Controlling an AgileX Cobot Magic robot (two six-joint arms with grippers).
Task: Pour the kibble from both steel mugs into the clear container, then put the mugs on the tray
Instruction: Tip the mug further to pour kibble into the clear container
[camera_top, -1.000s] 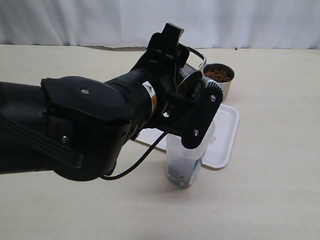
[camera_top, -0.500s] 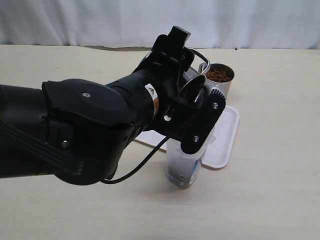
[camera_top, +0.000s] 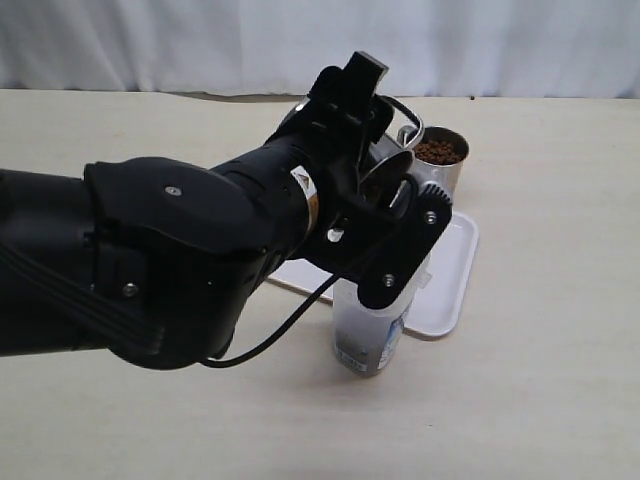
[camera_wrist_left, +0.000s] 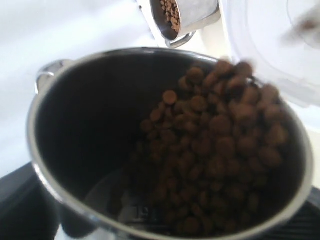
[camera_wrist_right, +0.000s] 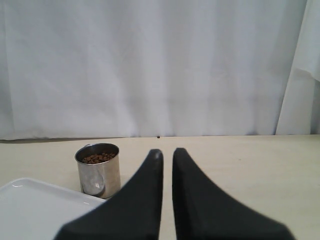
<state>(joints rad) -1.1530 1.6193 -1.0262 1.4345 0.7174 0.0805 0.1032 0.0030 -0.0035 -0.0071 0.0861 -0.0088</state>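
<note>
A: Where's the kibble (camera_wrist_left: 220, 135)?
B: Heaped at the lip of the mug (camera_wrist_left: 75, 125), which is tipped over the clear tub (camera_top: 370, 330). The left claw (camera_top: 382, 172) is clamped on that mug.
A: What could go wrong?
B: The lip looks close to the tub's edge, so a fast tilt could scatter pellets onto the tray (camera_top: 452, 270).
A: And the right claw (camera_wrist_right: 164, 156)?
B: Nearly closed on nothing, and the second mug (camera_top: 440, 165) stands full behind the tray

A shiny cylindrical stainless-steel mug (camera_wrist_left: 90, 125) tilts over the tall frosted clear plastic container (camera_top: 372, 335), with small dark-brown kibble pellets (camera_wrist_left: 220, 140) heaped at its lowered lip. A flat white rectangular tray (camera_top: 452, 262) lies at the container's 1 o'clock. A second matching mug (camera_top: 448, 180), holding kibble, stands upright just beyond the tray.
</note>
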